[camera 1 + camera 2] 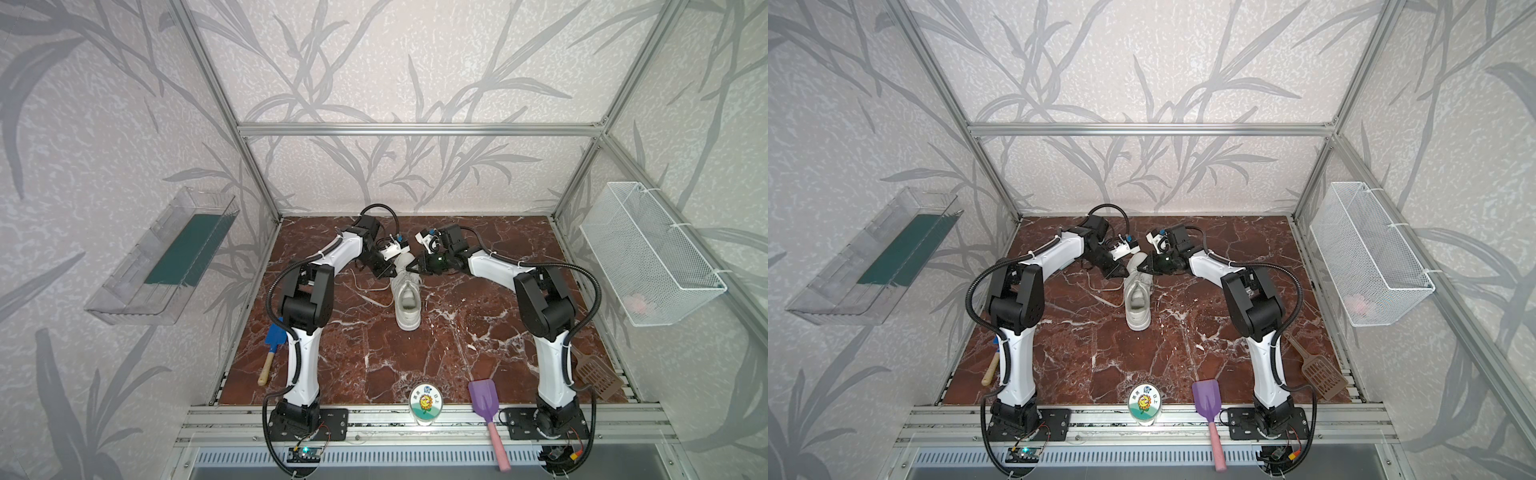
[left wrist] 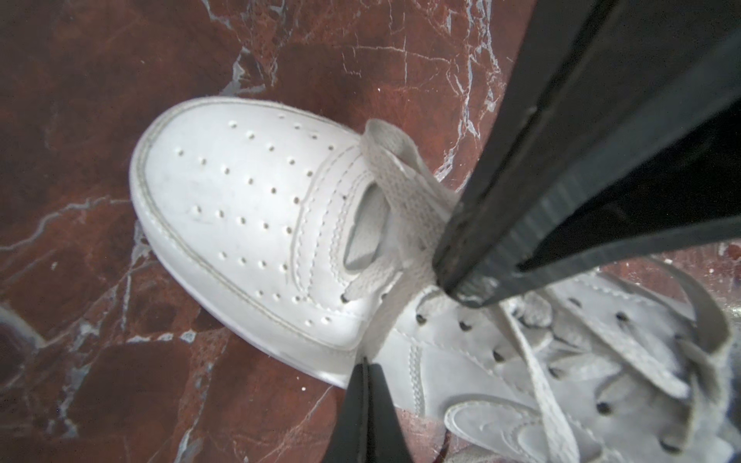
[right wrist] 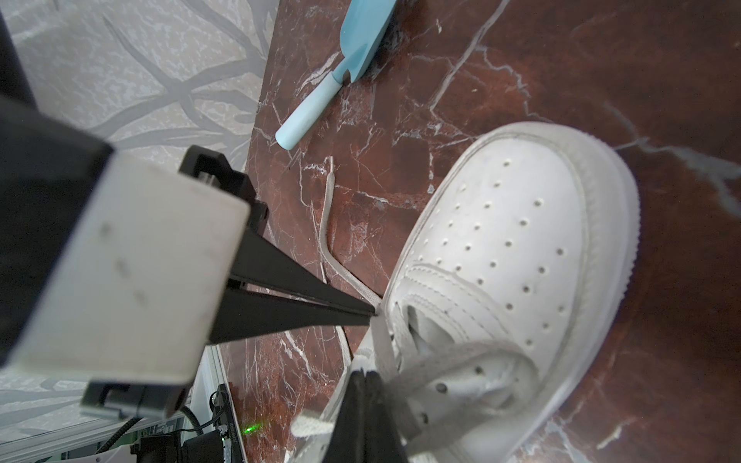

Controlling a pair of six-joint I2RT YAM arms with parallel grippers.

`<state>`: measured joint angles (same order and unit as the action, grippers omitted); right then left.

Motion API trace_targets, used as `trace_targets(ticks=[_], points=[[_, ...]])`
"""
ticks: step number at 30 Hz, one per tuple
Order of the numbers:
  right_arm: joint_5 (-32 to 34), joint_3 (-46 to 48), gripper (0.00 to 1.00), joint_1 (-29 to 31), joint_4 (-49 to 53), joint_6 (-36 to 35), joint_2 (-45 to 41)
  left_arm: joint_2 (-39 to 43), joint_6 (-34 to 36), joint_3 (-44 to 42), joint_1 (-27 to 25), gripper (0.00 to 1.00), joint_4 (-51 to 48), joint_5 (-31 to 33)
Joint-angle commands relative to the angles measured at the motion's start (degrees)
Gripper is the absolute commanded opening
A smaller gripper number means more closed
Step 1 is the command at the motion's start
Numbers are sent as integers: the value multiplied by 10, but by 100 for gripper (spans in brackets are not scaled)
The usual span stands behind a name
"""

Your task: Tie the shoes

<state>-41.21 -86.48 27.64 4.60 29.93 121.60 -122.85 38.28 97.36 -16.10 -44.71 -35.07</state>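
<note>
One white sneaker (image 1: 406, 299) stands upright at the middle of the table (image 1: 457, 357), toe toward the back wall, with a loose lace (image 1: 365, 291) end trailing on the marble on the left arm's side. Both grippers meet at the toe end of the lacing. The left gripper (image 3: 371, 313) is pinched fully closed on the lace at the shoe's edge, and the right gripper (image 2: 461, 286) is likewise closed, clamped on the lace crossing the lowest eyelets — tips near each other, apart.
</note>
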Motion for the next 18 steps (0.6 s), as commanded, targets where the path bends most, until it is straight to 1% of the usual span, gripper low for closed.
trace_targets(ticks=[1,10,18], points=[[-10,-4,3,-3,12,-5,-9,14,3,-10,-2,0,6,1],[-10,-3,3,-6,10,-5,-13,33,-10,-12,0,0,11,17],[-11,-2,3,-7,8,-5,-14,42,-25,-15,0,0,29,9]])
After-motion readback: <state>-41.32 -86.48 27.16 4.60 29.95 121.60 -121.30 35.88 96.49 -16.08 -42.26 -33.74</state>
